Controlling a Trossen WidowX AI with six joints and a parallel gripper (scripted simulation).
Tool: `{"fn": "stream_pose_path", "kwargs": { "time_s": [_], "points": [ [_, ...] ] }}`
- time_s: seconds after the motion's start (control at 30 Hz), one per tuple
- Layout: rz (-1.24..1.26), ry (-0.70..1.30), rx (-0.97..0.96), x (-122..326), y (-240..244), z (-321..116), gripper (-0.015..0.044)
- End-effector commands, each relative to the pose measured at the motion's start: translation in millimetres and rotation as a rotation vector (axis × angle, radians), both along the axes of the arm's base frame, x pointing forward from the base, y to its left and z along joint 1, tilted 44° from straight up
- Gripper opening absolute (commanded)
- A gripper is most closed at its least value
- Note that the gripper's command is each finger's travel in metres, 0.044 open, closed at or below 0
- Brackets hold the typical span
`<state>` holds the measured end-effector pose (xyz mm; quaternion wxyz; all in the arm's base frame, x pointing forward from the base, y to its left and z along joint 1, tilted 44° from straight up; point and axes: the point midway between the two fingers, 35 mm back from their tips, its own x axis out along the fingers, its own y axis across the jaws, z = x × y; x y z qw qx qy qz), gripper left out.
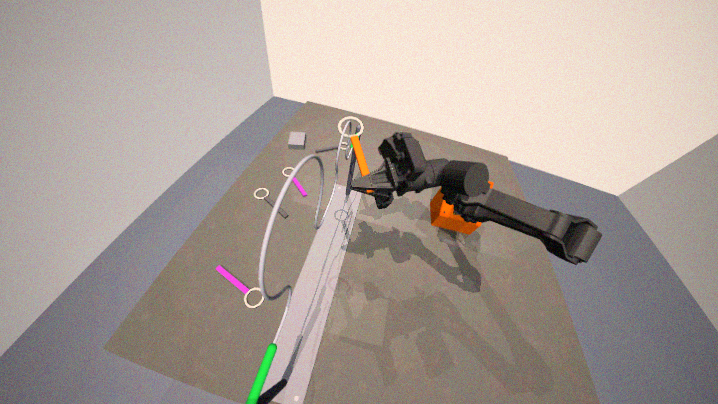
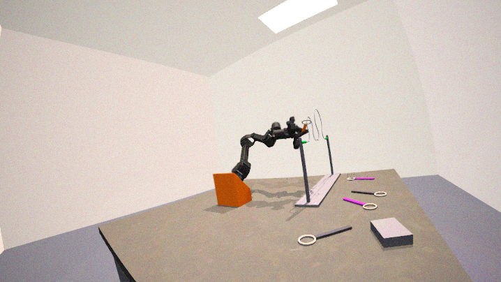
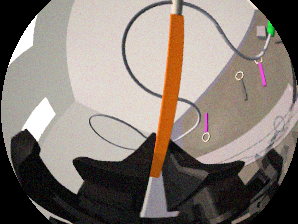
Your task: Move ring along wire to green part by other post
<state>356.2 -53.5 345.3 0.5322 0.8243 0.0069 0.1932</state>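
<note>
My gripper (image 1: 362,185) (image 2: 305,132) (image 3: 157,136) is shut on the lower end of the orange handle (image 1: 359,153) (image 2: 304,128) (image 3: 172,65). The pale ring (image 1: 339,126) (image 2: 302,121) is at the handle's upper end, above the green part (image 1: 351,146) (image 2: 303,142) by one post (image 2: 304,172). It appears to be around the grey wire (image 1: 269,226) (image 3: 124,47) near its first upper bend, nearly flat in the exterior view. Any contact between them is too small to tell. The ring is cut off in the wrist view. The other green part (image 1: 262,374) (image 2: 326,137) is bare.
The wire rises and dips in several bends above the pale base board (image 1: 316,281) (image 2: 324,194). Loose rings with magenta handles (image 1: 230,278) (image 2: 354,201) and dark handles (image 1: 276,206) (image 2: 332,232), and a grey box (image 1: 296,139) (image 2: 390,227), lie on the table beyond the board.
</note>
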Motion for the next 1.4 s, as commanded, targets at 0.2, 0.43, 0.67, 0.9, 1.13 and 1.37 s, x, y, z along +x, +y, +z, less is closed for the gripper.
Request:
{"fn": "stream_pose_path", "kwargs": {
  "time_s": [0.2, 0.43, 0.67, 0.9, 1.13, 1.37],
  "points": [
    [0.001, -0.032, 0.2, -0.6, -5.3, 8.1, -0.015],
    [0.001, -0.058, 0.336, -1.5, -10.3, 14.5, -0.015],
    [0.001, -0.082, 0.459, -2.4, -14.9, 19.3, -0.015],
    [0.001, -0.102, 0.564, -2.9, -17.7, 22.1, -0.015],
    [0.002, -0.11, 0.601, -2.5, -14.9, 21.5, -0.015],
    [0.002, -0.106, 0.576, -0.9, -6.1, 17.6, -0.015]
  ]
}}
